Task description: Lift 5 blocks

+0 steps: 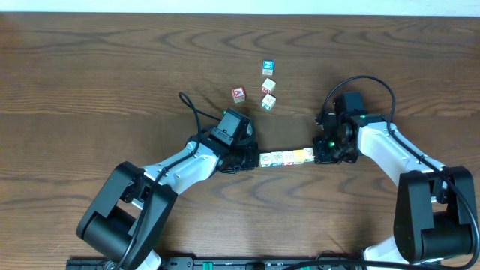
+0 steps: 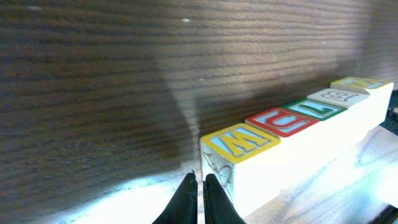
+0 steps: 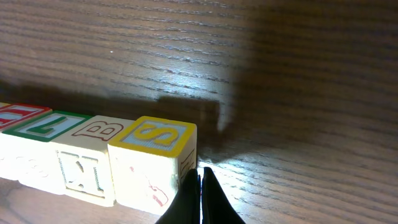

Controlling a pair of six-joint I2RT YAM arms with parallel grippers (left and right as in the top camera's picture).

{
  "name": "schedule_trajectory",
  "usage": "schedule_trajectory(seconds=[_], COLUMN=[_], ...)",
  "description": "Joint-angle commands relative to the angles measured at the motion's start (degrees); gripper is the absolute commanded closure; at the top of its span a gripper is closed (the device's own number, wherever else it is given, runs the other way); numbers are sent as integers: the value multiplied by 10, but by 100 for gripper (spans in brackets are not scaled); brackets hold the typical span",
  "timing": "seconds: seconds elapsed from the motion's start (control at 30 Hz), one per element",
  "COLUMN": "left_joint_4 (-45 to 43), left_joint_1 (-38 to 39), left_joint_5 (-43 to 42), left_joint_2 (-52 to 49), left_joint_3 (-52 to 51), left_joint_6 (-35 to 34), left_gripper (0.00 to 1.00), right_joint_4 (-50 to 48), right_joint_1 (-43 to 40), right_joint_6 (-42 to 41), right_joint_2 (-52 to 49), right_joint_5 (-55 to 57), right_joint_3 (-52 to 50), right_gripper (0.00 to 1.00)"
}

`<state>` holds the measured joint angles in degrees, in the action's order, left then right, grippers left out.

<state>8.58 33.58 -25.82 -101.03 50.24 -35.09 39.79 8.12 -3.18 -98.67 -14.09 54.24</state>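
Note:
Five blocks (image 1: 286,157) form one tight row between my two grippers. The left wrist view shows their top faces in turn: yellow-rimmed W (image 2: 239,142), red (image 2: 281,121), green (image 2: 315,109), cream B (image 2: 337,95), yellow (image 2: 362,83). My left gripper (image 1: 253,159) is shut, its fingertips (image 2: 200,180) pressed against the W end. My right gripper (image 1: 318,155) is shut too, its tips (image 3: 201,174) against the yellow S block (image 3: 154,137). The row's shadow lies on the wood well behind it. Whether the row touches the table I cannot tell.
Beyond the row lie loose cubes: a red one (image 1: 238,94), a blue one (image 1: 268,67) and two cream ones (image 1: 268,85) (image 1: 268,101). Black cables loop above each wrist (image 1: 191,109) (image 1: 367,81). The arm bases stand at the near edge.

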Motion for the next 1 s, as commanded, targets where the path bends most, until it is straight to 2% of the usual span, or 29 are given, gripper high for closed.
schedule_trajectory(seconds=[0.0, 0.97], left_joint_4=[-1, -23], left_joint_1=[1, 23], left_joint_5=[-23, -20], left_joint_2=[-4, -4], left_joint_3=[0, 0], left_joint_6=[3, -20], left_gripper=[93, 92], right_joint_4=[1, 3], right_joint_1=[14, 25], right_joint_6=[7, 7], right_joint_2=[-1, -1], right_joint_5=[-13, -75], right_joint_3=[-2, -2], right_gripper=[99, 99])
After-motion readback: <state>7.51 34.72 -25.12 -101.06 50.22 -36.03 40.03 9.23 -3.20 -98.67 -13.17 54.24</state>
